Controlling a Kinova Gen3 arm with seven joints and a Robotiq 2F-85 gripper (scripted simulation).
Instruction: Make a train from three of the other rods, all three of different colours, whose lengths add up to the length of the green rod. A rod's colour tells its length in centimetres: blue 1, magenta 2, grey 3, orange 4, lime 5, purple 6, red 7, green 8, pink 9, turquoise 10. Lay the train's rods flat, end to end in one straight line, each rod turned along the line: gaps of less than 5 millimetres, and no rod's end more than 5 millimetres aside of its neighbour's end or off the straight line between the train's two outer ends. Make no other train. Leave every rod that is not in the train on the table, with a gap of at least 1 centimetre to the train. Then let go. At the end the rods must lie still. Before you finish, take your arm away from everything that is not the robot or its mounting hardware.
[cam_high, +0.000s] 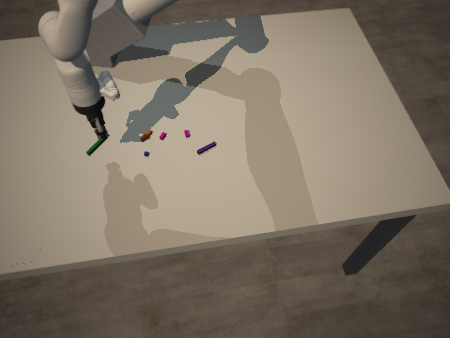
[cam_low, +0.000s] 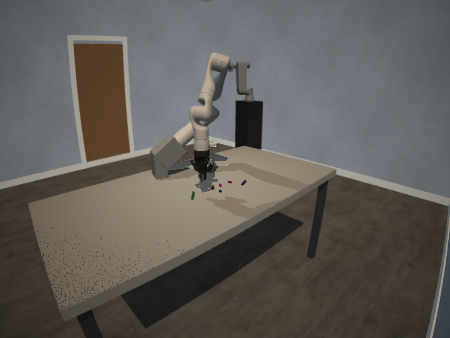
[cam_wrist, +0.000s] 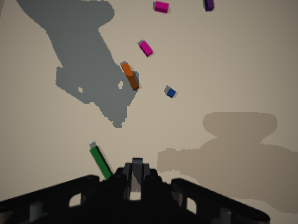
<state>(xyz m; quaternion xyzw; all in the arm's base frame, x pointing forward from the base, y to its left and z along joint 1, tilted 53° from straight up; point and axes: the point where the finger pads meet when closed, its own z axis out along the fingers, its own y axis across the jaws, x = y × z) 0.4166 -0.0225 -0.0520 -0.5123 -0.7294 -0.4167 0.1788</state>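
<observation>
My gripper (cam_high: 103, 137) (cam_low: 202, 177) (cam_wrist: 136, 173) is shut on the grey rod (cam_wrist: 137, 176), which shows as a narrow strip between the fingertips in the wrist view. They hang above the table beside the upper end of the green rod (cam_high: 96, 146) (cam_low: 193, 195) (cam_wrist: 101, 162), whose lower part is hidden in the wrist view. The orange rod (cam_high: 146, 135) (cam_low: 212, 187) (cam_wrist: 130, 76) lies flat to the right of the gripper in the top view. The small blue rod (cam_high: 146, 154) (cam_low: 220, 191) (cam_wrist: 171, 92) lies apart from it.
Two magenta rods (cam_high: 163, 136) (cam_high: 187, 133) (cam_wrist: 146, 48) (cam_wrist: 161, 7) lie separately beyond the orange rod. The purple rod (cam_high: 206, 148) (cam_low: 243, 182) (cam_wrist: 209, 5) lies furthest right. Arm shadows cross the table (cam_high: 350, 150). A grey block (cam_high: 112, 35) (cam_low: 166, 156) stands at the back.
</observation>
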